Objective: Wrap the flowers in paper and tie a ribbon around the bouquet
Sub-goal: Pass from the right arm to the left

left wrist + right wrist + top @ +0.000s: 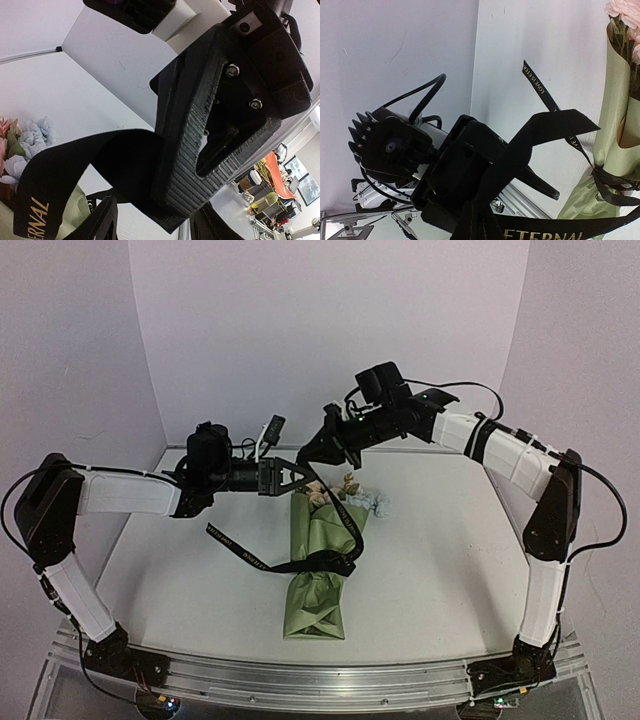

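Ribbon (pixel 240 548) pinched in closed right claw (pixel 316 456)

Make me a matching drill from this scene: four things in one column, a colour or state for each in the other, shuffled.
1. paper
2. ribbon
3. left gripper
4. right gripper

a. shut on the ribbon
b. olive green
c. open
d. black with gold lettering

Pairs: 1-b, 2-d, 3-c, 4-a

stems: hidden inside the bouquet (pixel 315 605) paper
ribbon (pixel 60 175) lettering: cut off at 7 o'clock in the left wrist view; too small to read overhead
left gripper (pixel 152 222) fingers (pixel 102 225): cropped at 6 o'clock
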Available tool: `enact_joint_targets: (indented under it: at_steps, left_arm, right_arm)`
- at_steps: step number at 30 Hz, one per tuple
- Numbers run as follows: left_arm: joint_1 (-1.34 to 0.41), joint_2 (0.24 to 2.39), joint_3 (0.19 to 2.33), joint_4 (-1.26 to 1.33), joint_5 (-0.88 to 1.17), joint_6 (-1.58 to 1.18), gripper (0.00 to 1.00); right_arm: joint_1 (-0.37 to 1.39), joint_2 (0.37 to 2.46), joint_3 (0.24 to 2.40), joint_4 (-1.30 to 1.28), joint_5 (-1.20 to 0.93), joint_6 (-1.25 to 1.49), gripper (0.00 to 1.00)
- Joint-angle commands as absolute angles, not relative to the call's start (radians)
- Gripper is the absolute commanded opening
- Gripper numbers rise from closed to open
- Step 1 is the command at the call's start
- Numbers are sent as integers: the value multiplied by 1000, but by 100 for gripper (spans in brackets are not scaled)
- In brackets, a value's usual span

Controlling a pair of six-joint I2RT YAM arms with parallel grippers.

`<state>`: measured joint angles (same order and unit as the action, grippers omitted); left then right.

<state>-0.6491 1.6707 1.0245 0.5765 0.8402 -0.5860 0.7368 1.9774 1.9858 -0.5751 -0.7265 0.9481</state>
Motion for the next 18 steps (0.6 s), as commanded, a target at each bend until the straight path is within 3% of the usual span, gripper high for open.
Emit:
enact_joint_targets:
  at_steps: [1, 5, 8, 16, 18]
  left_arm:
    - [-655, 1663, 1065, 667, 868, -603, 51]
    - [-660, 1660, 1066, 661, 874, -588, 50]
    - [-660, 1668, 1068, 659, 874, -589, 43]
    - [-660, 1675, 1059, 670, 833, -610, 3]
    - [-660, 1676, 1055, 650, 806, -609, 0]
  right_arm:
    - [743, 1977, 1979, -537, -723, 950, 0]
    - [744, 1983, 1965, -537, -728, 950, 0]
    - [744, 1989, 1965, -537, -729, 951, 0]
    - [744, 1978, 1934, -537, -718, 935, 0]
    - [744, 1952, 1908, -538, -691, 913, 10]
